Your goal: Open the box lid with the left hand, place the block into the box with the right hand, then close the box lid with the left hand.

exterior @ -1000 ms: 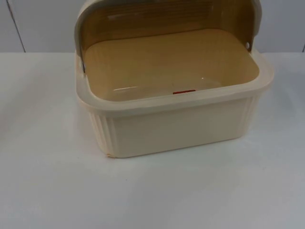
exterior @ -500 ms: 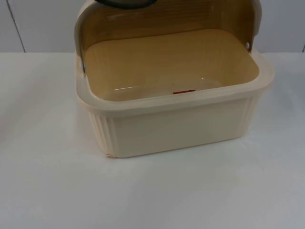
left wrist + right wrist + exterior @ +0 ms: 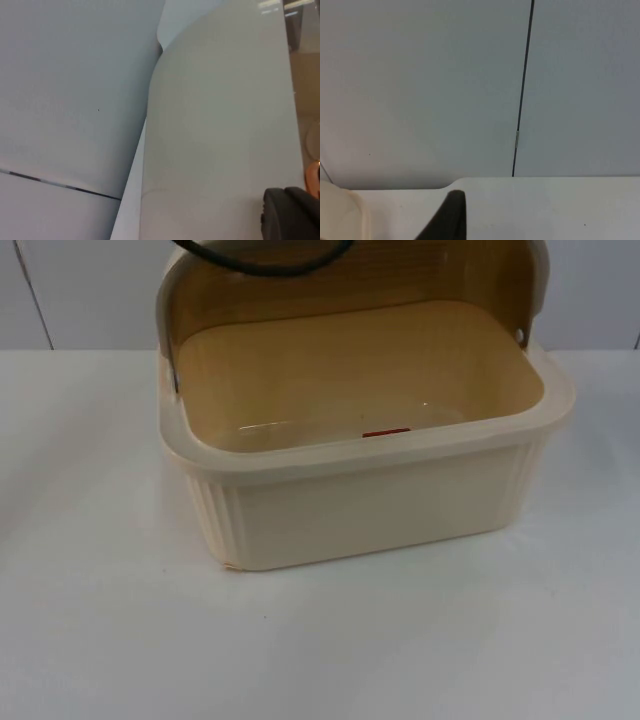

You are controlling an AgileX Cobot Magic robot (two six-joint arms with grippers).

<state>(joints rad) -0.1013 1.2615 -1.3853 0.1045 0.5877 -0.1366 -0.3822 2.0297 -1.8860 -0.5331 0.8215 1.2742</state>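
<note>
On the white table (image 3: 100,640) stands a cream box (image 3: 370,515), ribbed on its front wall, with its lid (image 3: 350,280) swung up and back so the tan inside lies open. Down on the floor of the box, close behind the front wall, a thin strip of red peeks over the rim: that is the block (image 3: 386,432), already inside. Most of it is hidden by the wall, so I cannot tell its shape. Behind the box runs the grey wall (image 3: 80,290).

The left gripper is up behind the raised lid. From its wrist I see one black fingertip (image 3: 292,215) just beside the pale curved back of the lid (image 3: 220,125); whether it touches I cannot tell. The other finger is out of sight, so I cannot tell how far that claw is spread or whether it has hold of anything. A bit of tan interior shows past the lid's edge, and the grey wall (image 3: 75,100) with a dark seam lies on the other side.

The right gripper waits off to the side, above the table (image 3: 545,205), facing the grey wall (image 3: 420,85). One dark fingertip (image 3: 447,217) shows, with a corner of the cream box (image 3: 340,212) near it. Its spread I cannot tell either.
</note>
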